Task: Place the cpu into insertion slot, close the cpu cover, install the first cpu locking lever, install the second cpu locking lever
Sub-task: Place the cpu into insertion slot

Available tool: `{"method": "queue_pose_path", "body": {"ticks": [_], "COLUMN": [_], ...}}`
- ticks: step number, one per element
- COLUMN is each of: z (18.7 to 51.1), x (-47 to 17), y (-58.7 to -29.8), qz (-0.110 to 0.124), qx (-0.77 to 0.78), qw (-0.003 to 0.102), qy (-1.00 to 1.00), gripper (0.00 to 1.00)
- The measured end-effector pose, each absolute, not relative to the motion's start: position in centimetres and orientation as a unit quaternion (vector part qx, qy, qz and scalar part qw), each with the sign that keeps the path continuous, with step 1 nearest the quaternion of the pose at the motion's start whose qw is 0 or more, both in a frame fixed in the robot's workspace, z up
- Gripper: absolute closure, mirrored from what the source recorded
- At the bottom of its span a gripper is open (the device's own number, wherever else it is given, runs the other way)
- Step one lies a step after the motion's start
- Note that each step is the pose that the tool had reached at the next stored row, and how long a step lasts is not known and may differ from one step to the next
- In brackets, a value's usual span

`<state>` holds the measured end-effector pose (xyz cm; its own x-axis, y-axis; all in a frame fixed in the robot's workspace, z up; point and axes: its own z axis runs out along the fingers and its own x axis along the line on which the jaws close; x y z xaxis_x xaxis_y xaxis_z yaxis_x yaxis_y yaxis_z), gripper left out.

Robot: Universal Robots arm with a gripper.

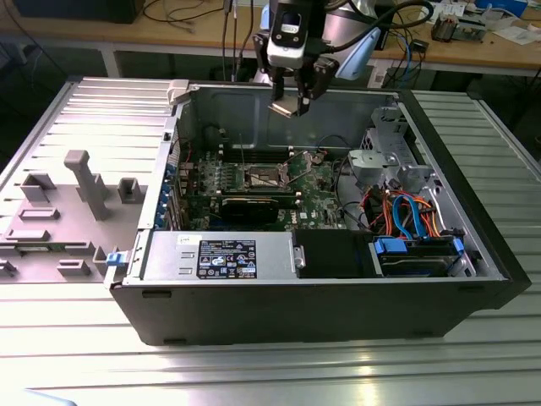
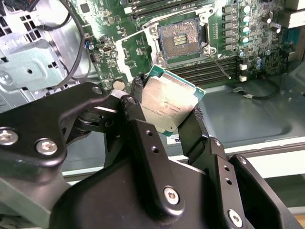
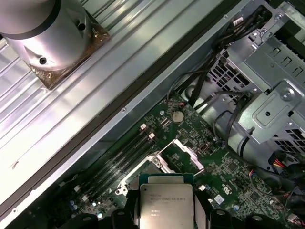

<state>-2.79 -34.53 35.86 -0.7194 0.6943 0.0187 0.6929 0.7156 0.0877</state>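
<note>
You are gripping the cpu (image 2: 171, 107) by its rim: the gripper (image 1: 290, 103) is clenched on it, with a finger (image 2: 138, 102) pressing each of two opposite edges and the metal top facing both wrist cameras. In the exterior view the chip is hanging in the upper middle of the frame, well above the board (image 1: 317, 182) and apart from everything in the case (image 1: 338, 292).

The slot (image 2: 180, 42) is lying bare near the centre of the exterior view, its dark middle showing. The cover (image 3: 189, 151) is standing swung open just beside it.

You are probably handling something light, thin and stiff, with a smooth lid that could slip sideways between the pads. Its underside and the slot's contacts are likely the fragile parts, so the edges are the right place to be holding it. In the second wrist view the chip is looking turned against the slot's outline.
</note>
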Motion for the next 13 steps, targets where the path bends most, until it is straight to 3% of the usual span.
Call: {"method": "queue_pose_path", "body": {"ticks": [13], "z": [35.79], "x": [-2.79], "y": [-34.53], "qz": [0.044], "qx": [0.419], "qw": [0.010], "qy": [0.907], "gripper": [0.46]}}
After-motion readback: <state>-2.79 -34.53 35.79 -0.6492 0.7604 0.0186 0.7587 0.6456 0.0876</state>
